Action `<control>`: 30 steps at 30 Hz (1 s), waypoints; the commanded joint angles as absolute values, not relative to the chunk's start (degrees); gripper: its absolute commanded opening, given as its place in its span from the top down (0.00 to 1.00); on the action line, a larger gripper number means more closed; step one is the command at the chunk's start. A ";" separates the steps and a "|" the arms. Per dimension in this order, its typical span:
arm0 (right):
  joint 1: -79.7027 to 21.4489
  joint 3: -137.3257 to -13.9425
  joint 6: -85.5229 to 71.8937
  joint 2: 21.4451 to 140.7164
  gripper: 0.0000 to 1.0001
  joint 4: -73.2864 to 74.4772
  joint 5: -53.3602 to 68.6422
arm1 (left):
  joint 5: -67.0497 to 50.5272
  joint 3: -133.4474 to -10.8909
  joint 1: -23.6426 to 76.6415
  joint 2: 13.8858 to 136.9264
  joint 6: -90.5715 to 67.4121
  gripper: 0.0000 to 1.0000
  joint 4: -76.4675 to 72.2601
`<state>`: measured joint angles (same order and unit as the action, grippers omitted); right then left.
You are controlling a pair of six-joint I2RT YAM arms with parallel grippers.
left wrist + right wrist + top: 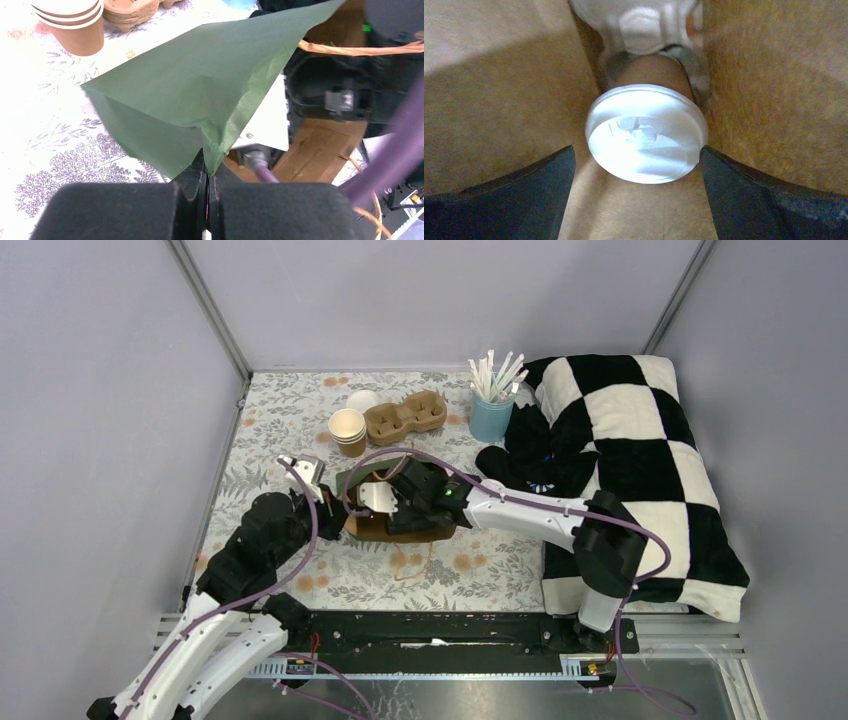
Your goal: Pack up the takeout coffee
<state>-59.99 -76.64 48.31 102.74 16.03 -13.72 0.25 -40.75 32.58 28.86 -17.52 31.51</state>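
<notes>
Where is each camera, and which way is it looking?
Top camera: high up at the back, looking down at the table; the left arm and right arm show.
Left wrist camera: on the left arm, looking along the left gripper, shut on green paper.
Right wrist camera: inside the brown bag, facing the cup with a lid between the open right gripper.
Shared: top and left wrist views both show the stacked cups.

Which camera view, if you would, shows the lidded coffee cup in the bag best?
The right wrist view: the lidded cup sits centred, white lid toward the camera, between the open jaws. In the top external view the right arm covers it; the left wrist view shows the bag's green flap, not this cup.
</notes>
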 commanded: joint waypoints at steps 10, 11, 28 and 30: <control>-65.87 -79.27 34.89 99.49 0.10 34.13 -15.89 | 2.49 -48.62 32.76 36.88 -24.80 1.00 33.39; -66.12 -79.17 34.39 99.23 0.13 34.15 -16.39 | 2.51 -49.28 32.78 37.02 -25.17 1.00 33.82; -68.14 -70.86 37.20 84.38 0.00 29.46 -8.75 | 5.24 -50.55 32.78 36.52 -28.72 1.00 36.16; -68.72 -72.18 36.86 84.45 0.00 29.89 -8.45 | 5.08 -51.00 32.78 37.19 -29.10 1.00 36.09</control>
<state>-67.13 -70.91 36.38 86.43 29.45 -10.52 3.20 -47.92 32.88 36.12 -27.86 37.67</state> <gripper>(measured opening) 0.993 0.004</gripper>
